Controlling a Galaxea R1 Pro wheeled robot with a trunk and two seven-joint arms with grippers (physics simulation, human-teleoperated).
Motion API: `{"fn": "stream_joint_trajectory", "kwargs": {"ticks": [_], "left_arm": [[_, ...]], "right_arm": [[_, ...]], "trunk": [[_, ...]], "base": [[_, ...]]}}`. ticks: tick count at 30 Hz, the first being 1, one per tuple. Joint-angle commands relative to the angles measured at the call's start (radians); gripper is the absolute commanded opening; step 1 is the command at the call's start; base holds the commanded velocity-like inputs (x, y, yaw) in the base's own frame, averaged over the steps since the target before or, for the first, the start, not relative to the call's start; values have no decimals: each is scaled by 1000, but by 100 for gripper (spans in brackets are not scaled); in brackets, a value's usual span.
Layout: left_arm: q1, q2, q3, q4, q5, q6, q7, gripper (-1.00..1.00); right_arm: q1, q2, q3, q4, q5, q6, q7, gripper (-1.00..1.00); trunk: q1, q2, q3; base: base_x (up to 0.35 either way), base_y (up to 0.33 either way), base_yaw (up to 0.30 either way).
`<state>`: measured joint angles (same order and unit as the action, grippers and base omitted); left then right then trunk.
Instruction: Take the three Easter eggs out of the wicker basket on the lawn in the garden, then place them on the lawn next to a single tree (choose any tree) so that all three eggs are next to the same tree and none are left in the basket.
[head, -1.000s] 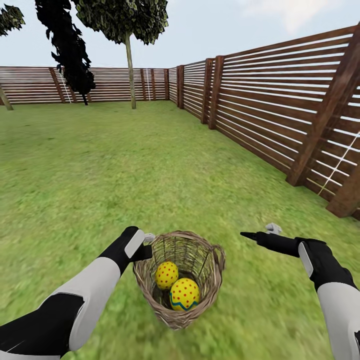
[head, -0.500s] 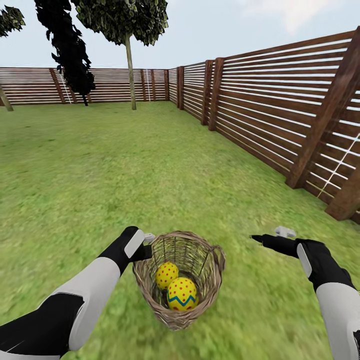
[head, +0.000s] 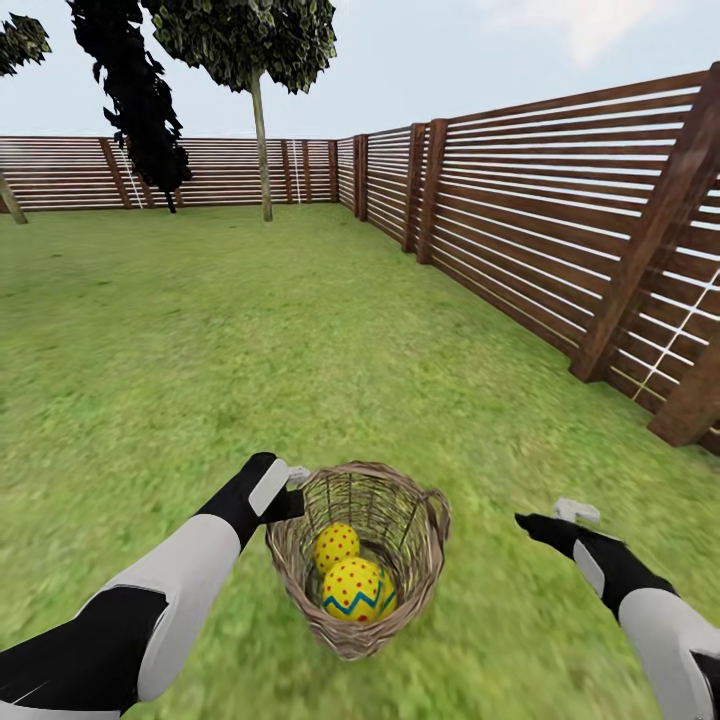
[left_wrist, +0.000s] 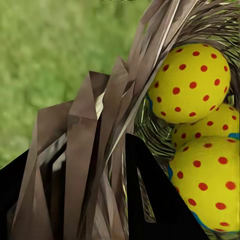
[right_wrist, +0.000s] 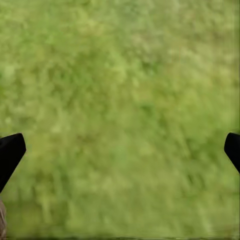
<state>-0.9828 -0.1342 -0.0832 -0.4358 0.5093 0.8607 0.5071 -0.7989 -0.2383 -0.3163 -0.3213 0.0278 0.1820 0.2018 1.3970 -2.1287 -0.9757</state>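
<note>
The left gripper (left_wrist: 107, 200) is clamped on the rim of the basket (head: 355, 625): in the left wrist view its dark fingers (left_wrist: 155, 205) sit on either side of the woven wall, one inside, one outside. The right gripper (head: 545, 522) hangs spread wide over bare lawn (head: 300, 330), holding nothing, well to the side of the basket.

The risk, as I judge it, is the basket itself. It leans in that grip, so any pull by the left arm could tip it and roll the eggs (left_wrist: 192, 82) onto the grass far from any tree. The open weave could also snag a finger reaching in.

The eggs are yellow with red dots and a blue zigzag band. Three show in the left wrist view, packed touching at the bottom; two are plain from the head. A thin-trunked tree (head: 260, 150) stands far off by the fence (head: 560, 230).
</note>
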Motion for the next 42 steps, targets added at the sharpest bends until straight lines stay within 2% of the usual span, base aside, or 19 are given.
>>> {"fn": "stream_joint_trajectory", "kwargs": {"ticks": [1, 4, 5, 8, 11, 15, 32, 36, 42], "left_arm": [[0, 0, -6, -1, 18, 0, 8, -100], [0, 1, -6, -1, 18, 0, 8, -100], [0, 1, -6, -1, 18, 0, 6, -100], [0, 1, -6, -1, 18, 0, -17, -100], [0, 1, -6, -1, 18, 0, -19, -100], [0, 1, -6, -1, 18, 0, -19, -100], [0, 1, -4, 3, 18, 0, -19, -100], [0, 1, -4, 3, 18, 0, -19, -100], [0, 2, -4, 3, 18, 0, -18, -100]], "right_arm": [[1, 2, -8, 50, 17, -47, 4, 100], [2, 12, -7, 183, 108, -160, 2, 100], [3, 13, -8, 232, 116, -177, 2, 100], [29, 13, -9, 296, 116, -184, 4, 100], [85, 13, -9, 301, 116, -186, 4, 100], [119, 13, -8, 301, 118, -185, 3, 100], [153, 19, -9, 303, 109, -186, 4, 100], [153, 19, -9, 304, 109, -224, 2, 100], [167, 20, -9, 304, 112, -233, 2, 100]], "trunk": [[-4, 7, 2], [-16, 28, 12], [-19, 35, 15], [-31, 56, 24], [-42, 77, 34], [-58, 105, 46], [-123, 224, 100], [-138, 252, 112], [-161, 294, 131]], "base": [[0, 0, 0], [0, 0, 0], [0, 0, 0], [0, 0, 0], [0, 0, 0], [0, 0, 0], [0, 0, 3], [0, 0, 244], [0, 0, 292]]}}
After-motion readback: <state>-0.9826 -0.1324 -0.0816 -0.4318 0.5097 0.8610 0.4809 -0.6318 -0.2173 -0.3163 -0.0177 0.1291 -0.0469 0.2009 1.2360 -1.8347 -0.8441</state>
